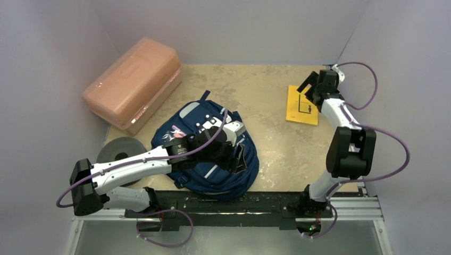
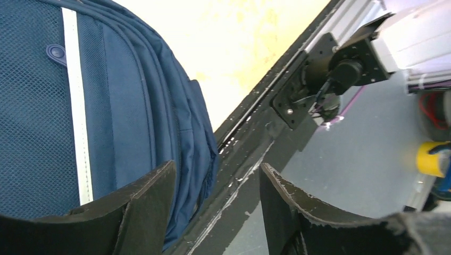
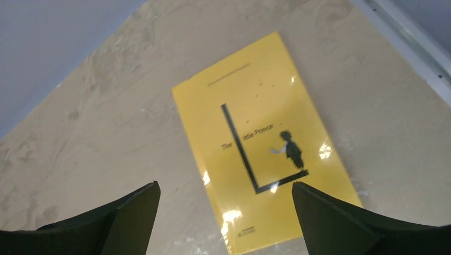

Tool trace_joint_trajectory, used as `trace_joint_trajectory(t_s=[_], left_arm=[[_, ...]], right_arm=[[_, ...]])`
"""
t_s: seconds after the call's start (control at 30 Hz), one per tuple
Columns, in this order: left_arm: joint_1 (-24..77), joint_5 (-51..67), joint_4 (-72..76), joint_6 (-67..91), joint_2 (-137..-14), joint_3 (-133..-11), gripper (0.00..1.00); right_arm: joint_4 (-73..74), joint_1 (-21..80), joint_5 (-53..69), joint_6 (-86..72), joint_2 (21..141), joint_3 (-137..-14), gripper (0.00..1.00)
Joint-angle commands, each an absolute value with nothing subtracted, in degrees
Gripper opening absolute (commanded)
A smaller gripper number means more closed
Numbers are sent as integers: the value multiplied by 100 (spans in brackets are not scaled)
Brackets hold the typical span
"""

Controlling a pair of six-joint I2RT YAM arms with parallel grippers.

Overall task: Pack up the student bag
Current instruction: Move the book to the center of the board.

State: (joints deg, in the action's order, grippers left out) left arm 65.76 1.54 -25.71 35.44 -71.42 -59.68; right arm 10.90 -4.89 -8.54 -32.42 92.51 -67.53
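High rear overview — wrist views close above backpack (image 1: 228,186), book (image 3: 266,154)

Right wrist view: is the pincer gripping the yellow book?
No, the right pincer is wide open and the yellow book lies flat on the table.

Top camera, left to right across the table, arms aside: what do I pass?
In order: salmon-pink box → student bag → yellow book. The grey disc overlaps the box sideways, so it is left out.

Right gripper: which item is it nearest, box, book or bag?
The yellow book, lying flat directly under the open right gripper. The pink box and navy bag sit on the left side.
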Motion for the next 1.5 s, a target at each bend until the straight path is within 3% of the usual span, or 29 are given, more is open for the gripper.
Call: trace_joint_trajectory(t_s=[0.0,0.2,0.37,0.53,0.77,1.03,1.33,1.47], left_arm=[[6209,1124,-1785,3658,-6763,-5907,58],[5881,1292,-1764,3511,-7005,-6208,60],[5632,1564,-1591,3751,-7501,-6473,61],[5386,1405,-1547,3835,-7858,-6668,65],[4663,1275,-1706,3946,-8812,-7404,64],[4150,1139,-2792,3277,-10972,-9739,69],[3964,-318,-3590,2003,-12616,-11938,76],[3579,-138,-4092,2275,-13340,-12785,76]], right_arm=[[979,-1099,-1017,-2739,10048,-7519,99],[1143,-1898,436,-2379,11199,-8175,99],[1509,-1961,1418,-2012,12049,-8852,99],[1050,-1695,2324,-2310,12115,-8518,90],[398,-707,2601,-2716,11338,-7553,89],[-140,-677,2840,-2975,10724,-6784,90],[-688,-681,3204,-3435,11011,-6576,85],[-1154,-677,3646,-3812,11198,-6437,82]])
